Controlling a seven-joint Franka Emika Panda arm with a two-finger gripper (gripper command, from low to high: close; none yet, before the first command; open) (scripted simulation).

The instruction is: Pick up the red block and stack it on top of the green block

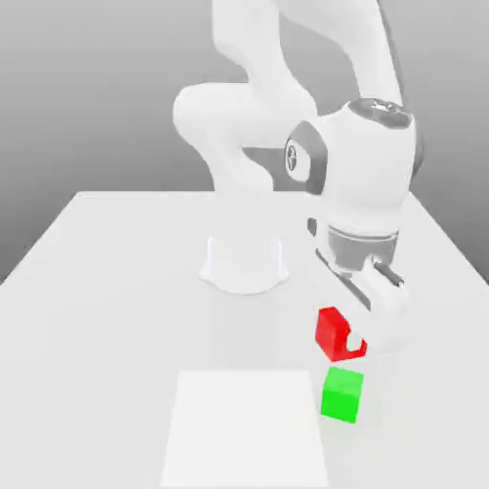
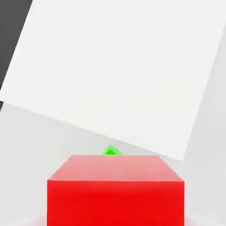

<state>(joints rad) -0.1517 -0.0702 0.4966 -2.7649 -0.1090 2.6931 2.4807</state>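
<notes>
The red block (image 1: 333, 334) hangs in the air, held between the fingers of my gripper (image 1: 346, 340), which is shut on it. Just below it, and slightly toward the exterior view's right, the green block (image 1: 342, 393) rests on the white table. A small gap separates the two cubes. In the hand view the red block (image 2: 115, 190) looms large and close, with a sliver of the green block (image 2: 112, 151) peeking out past its far edge.
A brighter white square patch (image 1: 246, 430) lies on the table beside the green block, on the exterior view's left; it also appears in the hand view (image 2: 114, 75). The arm's round base (image 1: 244, 263) stands behind, at the table's middle.
</notes>
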